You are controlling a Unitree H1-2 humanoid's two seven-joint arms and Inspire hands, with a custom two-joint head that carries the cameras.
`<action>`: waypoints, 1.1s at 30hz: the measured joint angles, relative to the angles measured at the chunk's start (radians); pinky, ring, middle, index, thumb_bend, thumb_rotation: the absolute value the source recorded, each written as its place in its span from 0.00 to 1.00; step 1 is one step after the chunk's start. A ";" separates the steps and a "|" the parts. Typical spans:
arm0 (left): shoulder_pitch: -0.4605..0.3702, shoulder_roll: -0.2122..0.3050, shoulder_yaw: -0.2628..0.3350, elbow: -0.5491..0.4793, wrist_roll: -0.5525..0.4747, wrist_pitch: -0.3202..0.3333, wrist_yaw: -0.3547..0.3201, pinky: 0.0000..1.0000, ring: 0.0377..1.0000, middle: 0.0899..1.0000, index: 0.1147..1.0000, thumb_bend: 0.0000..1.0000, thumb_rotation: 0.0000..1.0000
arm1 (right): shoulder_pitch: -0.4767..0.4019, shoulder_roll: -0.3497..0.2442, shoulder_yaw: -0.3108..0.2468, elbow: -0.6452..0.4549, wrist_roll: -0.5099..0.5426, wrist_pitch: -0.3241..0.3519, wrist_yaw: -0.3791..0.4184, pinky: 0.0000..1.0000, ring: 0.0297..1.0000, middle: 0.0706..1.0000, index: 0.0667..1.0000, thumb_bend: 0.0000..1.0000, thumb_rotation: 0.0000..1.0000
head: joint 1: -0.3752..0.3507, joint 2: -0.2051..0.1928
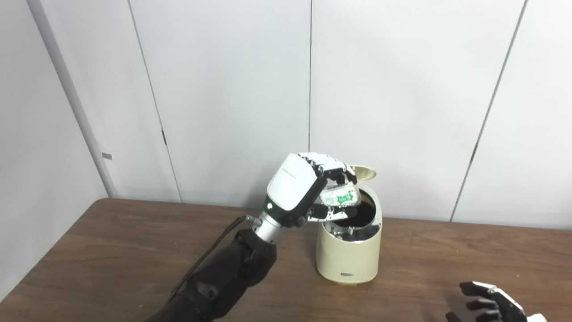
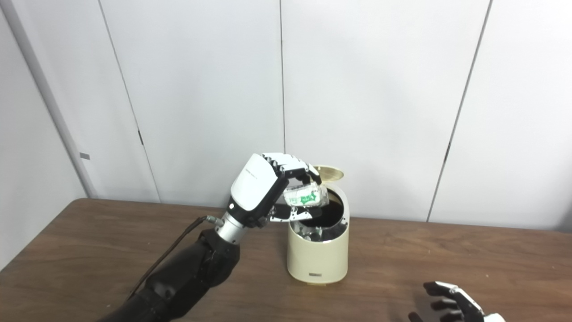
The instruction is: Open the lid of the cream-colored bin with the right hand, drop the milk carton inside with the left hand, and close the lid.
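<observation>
The cream-colored bin (image 1: 347, 257) stands on the brown table with its round lid (image 1: 364, 172) tipped up at the back, leaving the dark mouth uncovered. My left hand (image 1: 304, 190) hovers over the bin's left rim, shut on the white milk carton (image 1: 340, 197) with green print, which hangs above the mouth. My right hand (image 1: 489, 304) rests low at the bottom right near the table's front edge, away from the bin, fingers spread and holding nothing.
The brown wooden table (image 1: 111, 250) runs across the whole view. White wall panels (image 1: 223, 89) rise directly behind the bin. A black cable runs along my left forearm.
</observation>
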State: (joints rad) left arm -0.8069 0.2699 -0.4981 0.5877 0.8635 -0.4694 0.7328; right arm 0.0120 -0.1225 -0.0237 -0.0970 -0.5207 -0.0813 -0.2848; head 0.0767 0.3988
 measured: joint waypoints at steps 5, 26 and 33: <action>0.004 -0.001 0.004 -0.009 0.000 -0.008 -0.035 0.38 0.43 0.40 0.45 0.50 0.00 | 0.000 0.002 0.001 0.000 0.000 0.001 0.002 0.43 0.56 0.63 0.62 0.30 0.00 | -0.006 0.002; 0.047 -0.037 0.085 -0.073 -0.034 0.048 -0.306 0.36 0.44 0.39 0.45 0.50 0.00 | -0.004 0.006 0.006 0.001 -0.016 0.019 -0.001 0.42 0.56 0.62 0.62 0.31 0.00 | -0.015 0.005; 0.049 -0.045 0.097 -0.073 -0.041 0.055 -0.321 0.35 0.44 0.40 0.45 0.50 0.00 | -0.004 0.007 0.005 0.001 -0.016 0.019 -0.001 0.39 0.52 0.62 0.62 0.30 0.00 | -0.014 0.005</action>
State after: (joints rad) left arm -0.7576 0.2249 -0.4013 0.5147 0.8223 -0.4142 0.4120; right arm 0.0084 -0.1159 -0.0182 -0.0959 -0.5366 -0.0626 -0.2860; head 0.0629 0.4034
